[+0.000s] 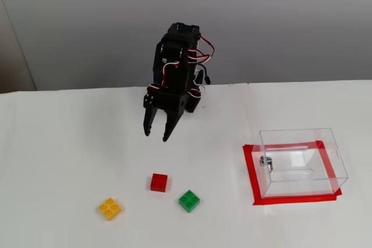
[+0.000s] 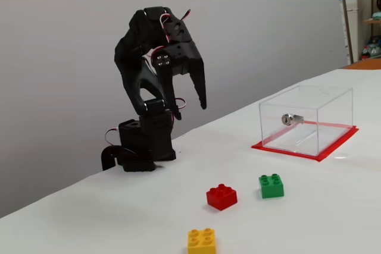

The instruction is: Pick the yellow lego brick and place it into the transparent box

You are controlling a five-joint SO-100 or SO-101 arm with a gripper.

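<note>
The yellow lego brick (image 1: 110,208) lies studs up on the white table at the front left; it also shows in the other fixed view (image 2: 202,241) at the bottom edge. The transparent box (image 1: 290,187) stands empty at the right on a red tape frame, with a metal knob (image 1: 266,161) on its side; in the other fixed view the box (image 2: 333,117) is at the right. My gripper (image 1: 157,136) hangs open and empty above the table, pointing down, well behind the bricks; it also shows in the other fixed view (image 2: 190,111).
A red brick (image 1: 158,182) and a green brick (image 1: 189,200) lie between the yellow brick and the box; both show in the other fixed view, red (image 2: 221,196) and green (image 2: 271,185). The arm's base (image 2: 143,147) stands at the table's back edge by the wall.
</note>
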